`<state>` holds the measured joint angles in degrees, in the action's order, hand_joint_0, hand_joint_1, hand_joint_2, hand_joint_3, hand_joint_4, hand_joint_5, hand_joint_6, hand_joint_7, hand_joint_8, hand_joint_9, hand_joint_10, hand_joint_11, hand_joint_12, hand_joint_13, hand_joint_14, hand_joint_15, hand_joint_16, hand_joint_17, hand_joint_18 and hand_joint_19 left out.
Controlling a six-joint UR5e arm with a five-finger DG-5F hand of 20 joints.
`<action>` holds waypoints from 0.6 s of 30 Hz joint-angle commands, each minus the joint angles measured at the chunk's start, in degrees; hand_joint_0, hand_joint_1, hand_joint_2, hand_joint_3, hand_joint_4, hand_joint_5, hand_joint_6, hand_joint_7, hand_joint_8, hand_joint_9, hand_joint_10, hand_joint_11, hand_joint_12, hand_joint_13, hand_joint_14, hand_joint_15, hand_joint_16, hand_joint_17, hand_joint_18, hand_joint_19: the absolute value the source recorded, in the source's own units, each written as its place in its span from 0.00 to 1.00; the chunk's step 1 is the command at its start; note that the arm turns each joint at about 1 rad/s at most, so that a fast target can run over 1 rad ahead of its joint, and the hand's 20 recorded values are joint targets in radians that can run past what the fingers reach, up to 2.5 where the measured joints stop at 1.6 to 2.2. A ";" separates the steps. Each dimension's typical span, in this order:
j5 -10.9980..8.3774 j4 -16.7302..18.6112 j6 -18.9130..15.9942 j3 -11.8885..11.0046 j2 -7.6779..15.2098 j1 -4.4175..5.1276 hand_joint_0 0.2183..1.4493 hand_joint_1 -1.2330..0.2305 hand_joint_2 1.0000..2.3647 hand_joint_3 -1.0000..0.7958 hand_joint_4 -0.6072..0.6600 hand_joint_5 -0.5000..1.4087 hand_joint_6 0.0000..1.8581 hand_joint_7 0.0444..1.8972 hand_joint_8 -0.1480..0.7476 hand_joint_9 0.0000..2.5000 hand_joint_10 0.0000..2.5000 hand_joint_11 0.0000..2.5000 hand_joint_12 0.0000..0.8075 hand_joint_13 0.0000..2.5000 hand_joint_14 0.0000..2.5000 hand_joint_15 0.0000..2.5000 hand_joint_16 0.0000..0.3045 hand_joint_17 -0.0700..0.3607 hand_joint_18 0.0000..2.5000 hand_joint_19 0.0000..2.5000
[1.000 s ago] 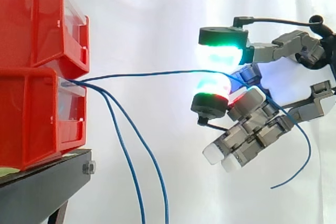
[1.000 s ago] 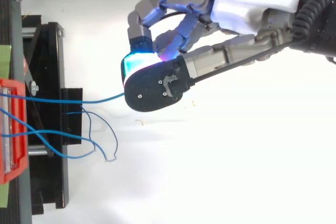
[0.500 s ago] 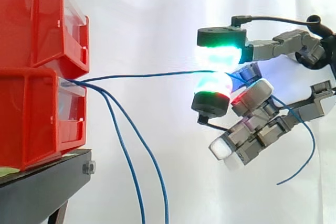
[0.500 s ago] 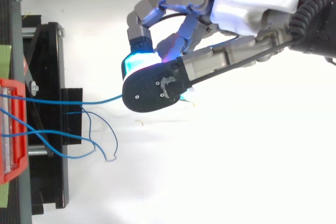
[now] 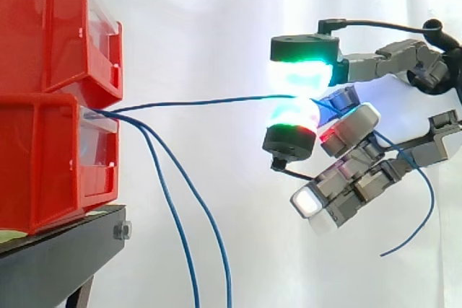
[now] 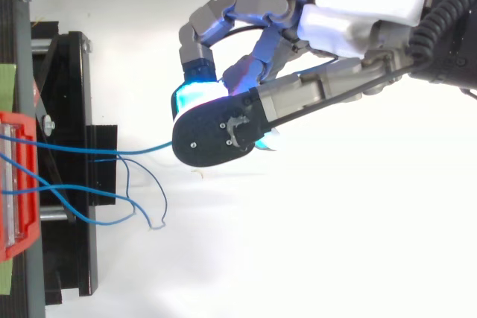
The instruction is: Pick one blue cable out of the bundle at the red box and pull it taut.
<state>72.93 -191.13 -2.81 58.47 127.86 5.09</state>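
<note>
Right now my hand (image 5: 368, 70) is closed in a pinch: two green-glowing fingertips (image 5: 303, 76), one above the other, are pressed together on one blue cable (image 5: 195, 101). My other fingers are curled loosely below the pinch with their white pads turned toward the red box (image 5: 43, 164), and they touch nothing.

From the red box the pinched cable leaves at the top front lip and runs away from it in a nearly straight line, rising only slightly, until it reaches my fingertips well clear of the box. Past the pinch, on the side farther from the box, its loose end passes behind my fingers and hangs down in a free curve.

From the same lip of the red box, two other blue cables (image 5: 173, 207) drop slack, away from my hand. In the top view they lie in loose loops just beside the box, over the black stand (image 6: 74, 258).

An upper red bin (image 5: 43, 27) sits stacked directly on the red box. Both have a clear front panel, and I cannot tell what lies inside either one. Behind the box hangs the white curtain (image 5: 216, 19).
</note>
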 commanded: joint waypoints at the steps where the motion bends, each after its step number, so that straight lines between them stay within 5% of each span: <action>1: -0.06 0.06 0.08 0.07 0.02 0.09 0.42 0.25 0.01 0.54 0.44 0.20 0.50 0.76 0.52 0.53 0.01 0.58 0.46 0.32 0.01 0.20 0.17 0.43 0.22 0.16; 9: 0.11 1.64 -0.09 2.79 -0.07 0.09 0.43 0.26 0.02 0.52 0.44 0.19 0.51 0.74 0.52 0.53 0.01 0.59 0.45 0.32 0.01 0.21 0.17 0.42 0.23 0.16; 18: 0.11 4.72 0.35 3.15 0.02 -0.17 0.43 0.26 0.02 0.52 0.44 0.19 0.51 0.74 0.52 0.53 0.01 0.59 0.44 0.33 0.01 0.21 0.16 0.42 0.23 0.16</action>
<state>73.03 -187.01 -2.60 61.54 127.87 4.96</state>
